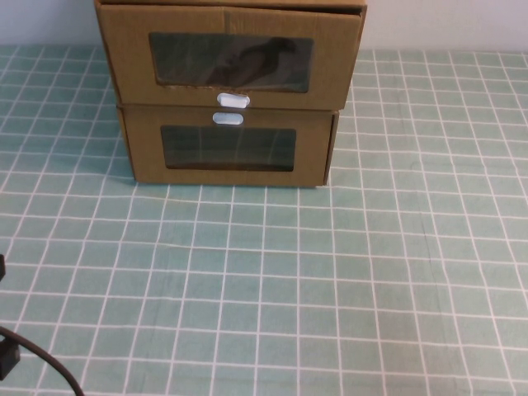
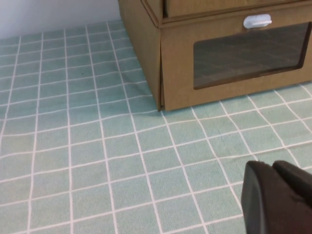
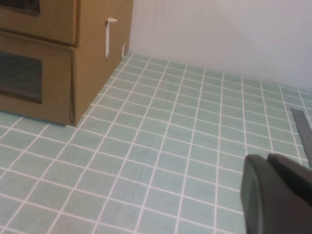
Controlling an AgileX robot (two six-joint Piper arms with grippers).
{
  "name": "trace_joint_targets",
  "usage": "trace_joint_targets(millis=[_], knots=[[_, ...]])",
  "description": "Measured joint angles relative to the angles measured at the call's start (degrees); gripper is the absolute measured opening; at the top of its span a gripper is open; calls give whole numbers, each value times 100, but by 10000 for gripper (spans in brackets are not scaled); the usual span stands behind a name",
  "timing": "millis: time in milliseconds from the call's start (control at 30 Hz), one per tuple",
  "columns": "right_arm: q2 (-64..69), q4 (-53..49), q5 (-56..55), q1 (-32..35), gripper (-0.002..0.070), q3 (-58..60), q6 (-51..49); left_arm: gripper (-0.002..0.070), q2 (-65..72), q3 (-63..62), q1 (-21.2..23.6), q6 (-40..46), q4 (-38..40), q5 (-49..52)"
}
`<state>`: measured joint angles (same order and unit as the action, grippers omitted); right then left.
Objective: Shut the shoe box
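Here the shoe box [image 1: 231,54] sits at the far side of the table [image 1: 330,289], stacked on a second box [image 1: 227,148]. Its front carries a window with a white tab [image 1: 233,101] just below, and that front sits about flush with the lower box's face, so we judge the drawer shut. The lower box has its own tab [image 1: 228,118] above its window, nearly touching the upper tab, and appears to sit flush.

We see our left gripper [image 2: 278,197] high over the tiles, near and left of the boxes, well apart from them; its dark fingers look pressed together. Our right gripper [image 3: 275,195] hangs on the right, also well clear of the cardboard, and its fingers are closed too. In the high view only a dark cable [image 1: 37,359] shows at the near left corner.

The risks, as we judge them: a push on the drawer could slide or tip the whole stack toward the wall [image 3: 219,34], since nothing braces the boxes. A push off centre could skew the stack. With the tabs so close, we could also press the wrong box.
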<state>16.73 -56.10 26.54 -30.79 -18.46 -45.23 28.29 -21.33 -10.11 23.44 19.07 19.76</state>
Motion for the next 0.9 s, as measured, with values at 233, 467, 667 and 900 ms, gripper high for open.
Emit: trace_joint_targets(millis=[233,467,667,900], knots=[[0,0,-12,0,-14,0,0,-5,-653,469,0,-144,-98,-523],[0,0,-21,0,-14,0,0,-5,-1769,1753,0,-2238,-1721,-984],[0,0,-21,0,-14,0,0,-5,-2745,2260,0,-2656,-2144,-800],[0,0,-21,0,-14,0,0,-5,-2874,2283,0,-2676,-2184,95]])
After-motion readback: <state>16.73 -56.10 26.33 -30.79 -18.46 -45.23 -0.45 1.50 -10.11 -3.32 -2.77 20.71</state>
